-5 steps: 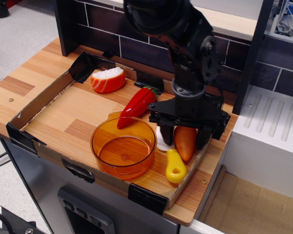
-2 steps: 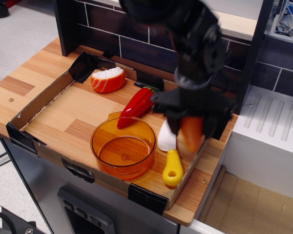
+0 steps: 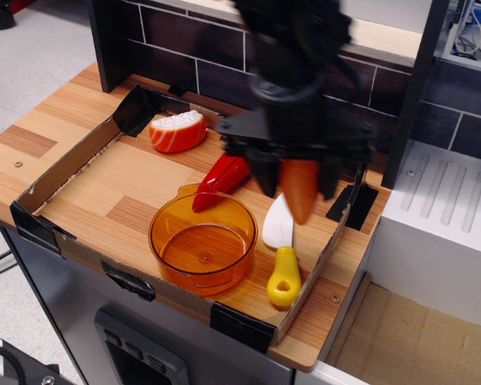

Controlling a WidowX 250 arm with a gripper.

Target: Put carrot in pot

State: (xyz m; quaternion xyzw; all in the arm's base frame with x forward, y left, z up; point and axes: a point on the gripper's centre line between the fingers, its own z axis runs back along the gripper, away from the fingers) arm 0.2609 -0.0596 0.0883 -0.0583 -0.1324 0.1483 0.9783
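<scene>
Wood-grain counter under a cardboard tray – dark brick wall behind – jaws gripping the carrot.

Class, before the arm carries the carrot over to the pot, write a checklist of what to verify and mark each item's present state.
1. Carrot held in the gripper: ok.
2. Carrot lifted off the tray floor: ok.
3. Pot empty inside: ok.
4. Red pepper leaning over the pot's far rim, may obstruct: not ok.
5. Toy knife lies outside the pot: ok.
6. Firmness of grip: cannot tell, image blurred.
</scene>
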